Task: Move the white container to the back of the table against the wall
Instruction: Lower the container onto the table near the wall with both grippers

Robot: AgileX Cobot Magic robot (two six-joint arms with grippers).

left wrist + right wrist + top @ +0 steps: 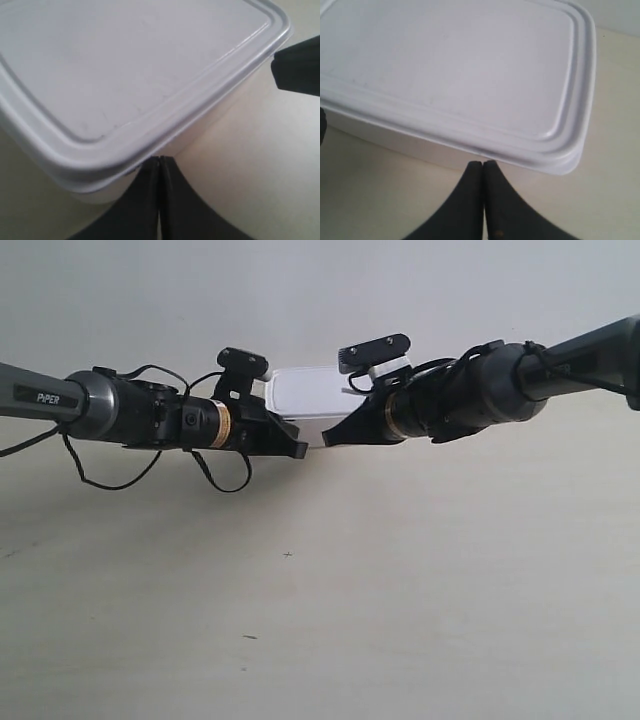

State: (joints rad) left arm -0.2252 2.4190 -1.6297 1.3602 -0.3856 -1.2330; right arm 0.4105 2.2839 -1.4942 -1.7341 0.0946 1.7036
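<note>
My L gripper (159,163) and R gripper (484,167) were both clenched empty; tips sat against white container (308,400) from either side, box far on table (400,590) nr wall (300,290).

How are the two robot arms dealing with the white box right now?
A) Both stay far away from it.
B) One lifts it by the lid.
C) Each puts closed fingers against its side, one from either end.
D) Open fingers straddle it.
C: the white container sits between the arms, and both the left fingers and the right fingers are shut with their tips at its wall.
</note>
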